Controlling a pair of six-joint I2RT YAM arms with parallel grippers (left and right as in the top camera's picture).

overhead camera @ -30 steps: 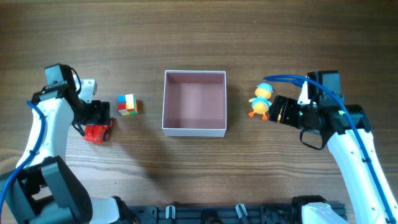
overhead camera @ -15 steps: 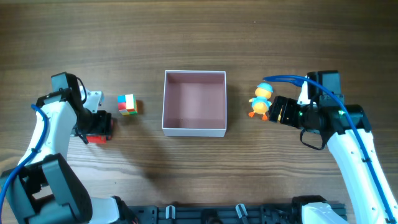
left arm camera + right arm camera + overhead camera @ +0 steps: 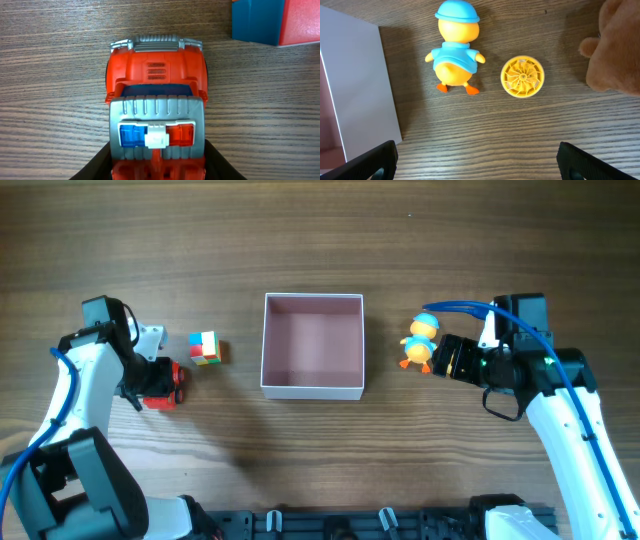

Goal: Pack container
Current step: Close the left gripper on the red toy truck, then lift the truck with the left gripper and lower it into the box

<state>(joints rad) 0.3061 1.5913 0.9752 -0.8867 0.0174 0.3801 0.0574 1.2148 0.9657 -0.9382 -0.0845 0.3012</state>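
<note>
Left tool [image 3: 157, 155] clamps the red truck [image 3: 156, 85] by its rear, prob. for carrying to the container [image 3: 312, 389], which sits empty mid-desk [image 3: 320, 240] btwn the arms. Right tool [image 3: 476, 150] gapes wide nr the duck [image 3: 454, 60], holding nothing.

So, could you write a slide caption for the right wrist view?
Open right end effector near the duck toy and yellow disc, beside the container.

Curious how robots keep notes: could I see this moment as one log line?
container empty | left gripper flanks red toy truck, grip unclear | right gripper open, apart from duck toy
</note>
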